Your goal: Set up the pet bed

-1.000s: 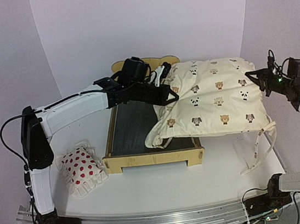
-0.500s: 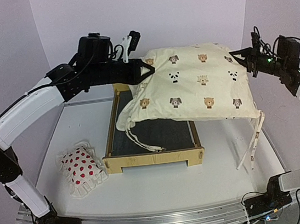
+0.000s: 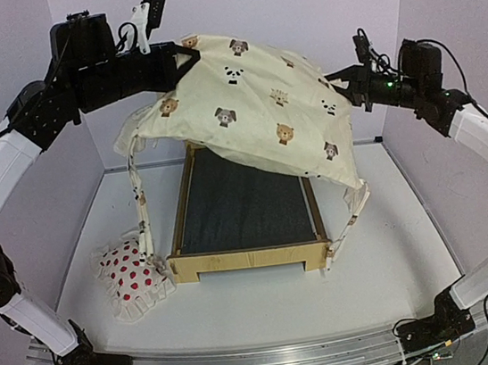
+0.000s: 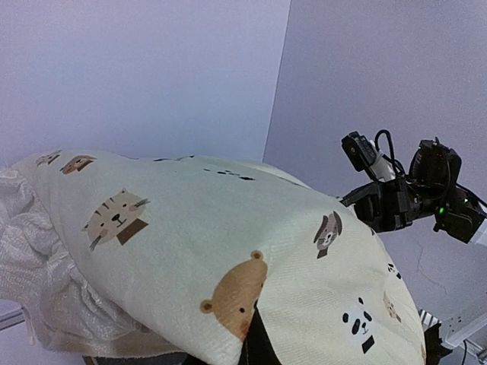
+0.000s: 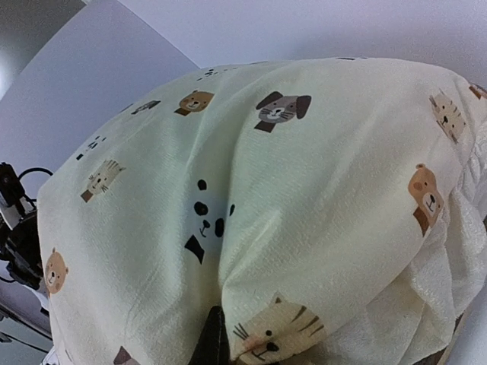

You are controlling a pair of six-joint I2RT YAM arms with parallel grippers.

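The pet bed [image 3: 250, 259], a pale plywood frame with a dark grey base, stands in the middle of the table; the quilt hides its headboard. Above it hangs the cream animal-print quilt [image 3: 256, 100], stretched in the air between both arms and sloping down to the right. My left gripper [image 3: 191, 56] is shut on its upper left corner. My right gripper [image 3: 336, 80] is shut on its right edge. In the wrist views the quilt [image 4: 190, 243] [image 5: 304, 167] fills much of the frame, with dark fingertips [image 4: 260, 344] [image 5: 214, 340] showing under folded cloth.
A white red-dotted pillow [image 3: 133, 274] lies on the table left of the bed's front corner. Quilt ties dangle down at the left [image 3: 141, 205] and right [image 3: 350, 222], beside the bed's rails. Pale walls close the back and both sides.
Both arms have lifted the quilt from lying over the bed's right side to high above it, and carried it leftward. Its ties now hang free.
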